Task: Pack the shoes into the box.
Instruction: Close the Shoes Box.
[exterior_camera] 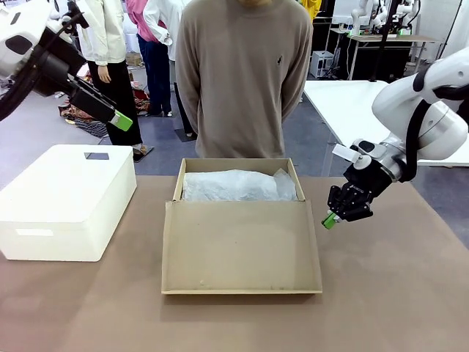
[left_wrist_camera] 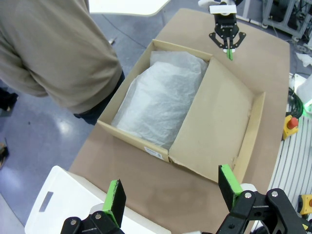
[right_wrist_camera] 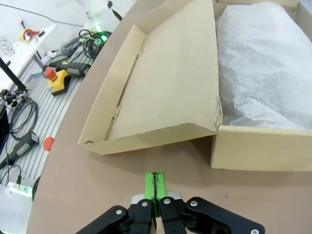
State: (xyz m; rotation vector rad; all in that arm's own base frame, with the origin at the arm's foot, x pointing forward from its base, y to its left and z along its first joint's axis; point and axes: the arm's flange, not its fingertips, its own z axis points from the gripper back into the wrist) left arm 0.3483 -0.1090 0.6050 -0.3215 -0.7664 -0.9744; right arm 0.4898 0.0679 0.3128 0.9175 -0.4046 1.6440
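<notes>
On the brown table (exterior_camera: 396,293), the box (exterior_camera: 178,183) sits at the middle. Its flap lid (exterior_camera: 242,246) is folded open toward the robot's side and lies flat, nearer than the box body. Behind the hinge, crumpled white tissue paper (exterior_camera: 238,185) covers the box's inside; what lies under it is hidden.

Just right of the box, level with the hinge, the right gripper (right_wrist_camera: 156,183) hangs over bare table, pointing down. Its green pads are pressed together with nothing between them.

Left of the box, well apart from it, stands a larger white box (exterior_camera: 66,198). Above and left of the box, the left gripper (left_wrist_camera: 170,181) is raised high, fingers spread wide and empty.

A person (exterior_camera: 245,73) in a tan sweater stands just behind the box's far wall.
</notes>
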